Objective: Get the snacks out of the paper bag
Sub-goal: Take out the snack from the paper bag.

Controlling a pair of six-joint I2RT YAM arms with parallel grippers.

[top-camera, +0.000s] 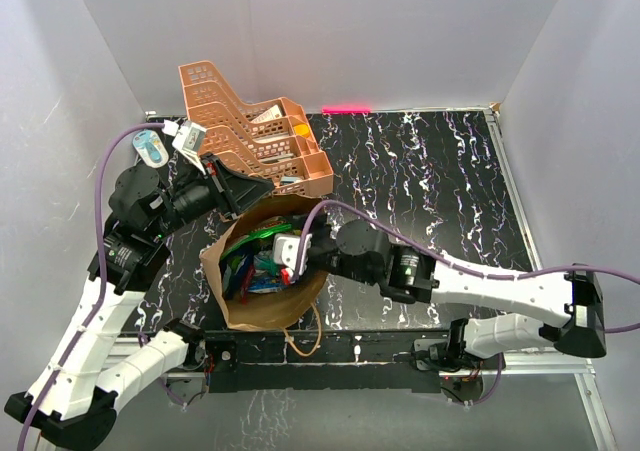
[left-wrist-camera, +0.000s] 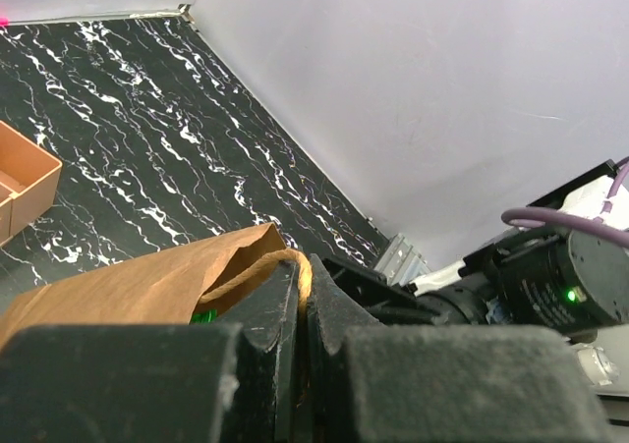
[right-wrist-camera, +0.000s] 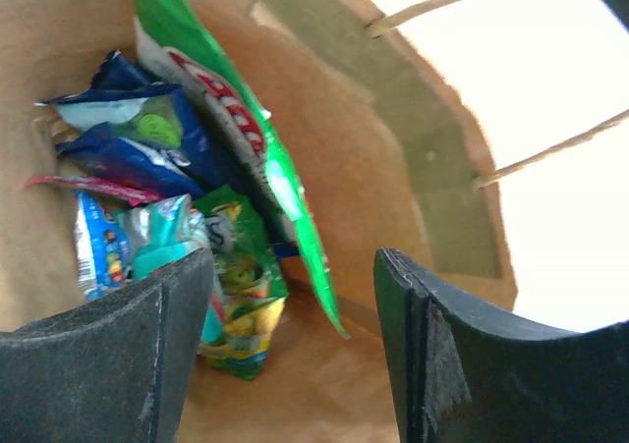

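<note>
Right wrist: right jaws spread over snacks; left wrist: left jaws pinch paper bag handle.

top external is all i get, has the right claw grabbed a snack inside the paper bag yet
Observer: No. In the right wrist view the right claw stands open inside the paper bag with nothing in its grip.
Operator: what's directly ahead of it
Observer: The green chip bag with a red logo leans along the bag's wall, with blue packets and a small yellow-green packet beside it.
Operator: and the left claw, is it really gripping
Observer: Yes. The left wrist view shows the left claw shut on the bag's twine handle.
</note>
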